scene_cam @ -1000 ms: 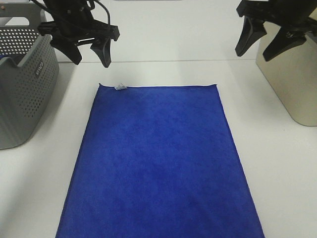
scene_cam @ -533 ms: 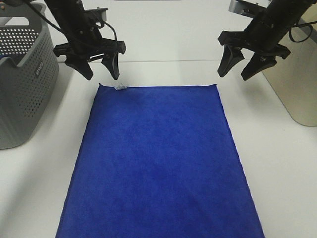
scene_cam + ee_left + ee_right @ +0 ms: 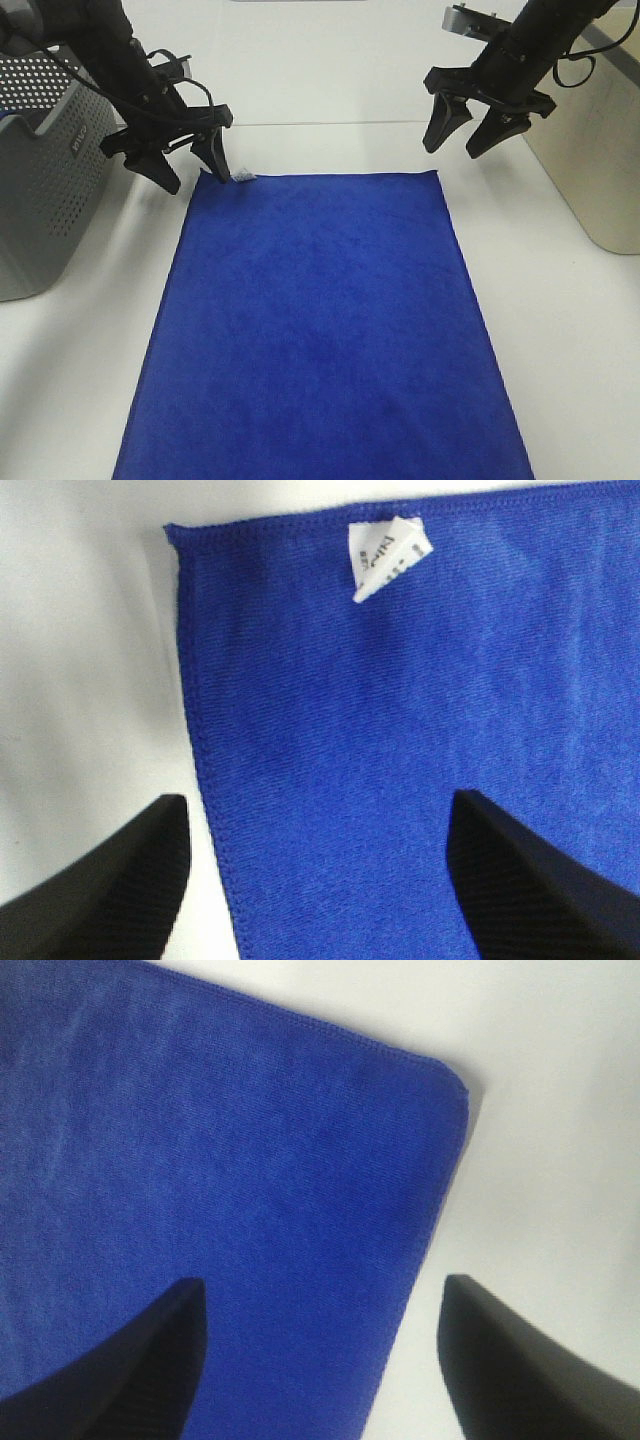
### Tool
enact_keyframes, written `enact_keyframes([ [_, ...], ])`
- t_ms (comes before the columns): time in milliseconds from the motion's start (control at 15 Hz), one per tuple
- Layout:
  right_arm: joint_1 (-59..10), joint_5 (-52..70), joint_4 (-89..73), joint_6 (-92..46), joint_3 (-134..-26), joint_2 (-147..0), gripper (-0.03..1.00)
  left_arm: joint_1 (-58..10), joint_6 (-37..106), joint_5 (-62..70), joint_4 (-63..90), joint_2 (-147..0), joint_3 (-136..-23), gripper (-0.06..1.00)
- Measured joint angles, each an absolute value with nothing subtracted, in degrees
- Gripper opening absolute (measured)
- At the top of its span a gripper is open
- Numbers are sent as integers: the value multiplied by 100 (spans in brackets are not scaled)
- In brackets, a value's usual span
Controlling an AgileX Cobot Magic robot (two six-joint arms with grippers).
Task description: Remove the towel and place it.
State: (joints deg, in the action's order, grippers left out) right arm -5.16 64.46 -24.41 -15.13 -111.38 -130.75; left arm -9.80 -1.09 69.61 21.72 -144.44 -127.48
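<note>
The royal-blue towel (image 3: pixel 320 330) lies flat on the white table, its small white tag (image 3: pixel 242 177) at the far left corner. My left gripper (image 3: pixel 195 172) is open, low over that far left corner, one finger on each side of the towel's left edge. In the left wrist view the tag (image 3: pixel 385 555) and the corner of the towel (image 3: pixel 400 730) show between the fingers. My right gripper (image 3: pixel 458 140) is open and hangs just above and behind the far right corner. The right wrist view shows that corner of the towel (image 3: pixel 220 1190) below it.
A grey perforated basket (image 3: pixel 45 180) stands at the left edge of the table. A beige bin (image 3: pixel 600 160) stands at the right. The white table (image 3: pixel 560 330) shows bare on both sides of the towel.
Both grippers have come down from high above toward the towel's far corners. The left one has dropped lowest and now straddles the left corner. The towel has not moved.
</note>
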Motion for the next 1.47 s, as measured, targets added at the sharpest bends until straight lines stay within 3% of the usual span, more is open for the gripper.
enact_keyframes([
  [1467,-384,5455,-2813,-1977,-11184,-14152,65,-762,556,6429,2263,-14805,-12777,68],
])
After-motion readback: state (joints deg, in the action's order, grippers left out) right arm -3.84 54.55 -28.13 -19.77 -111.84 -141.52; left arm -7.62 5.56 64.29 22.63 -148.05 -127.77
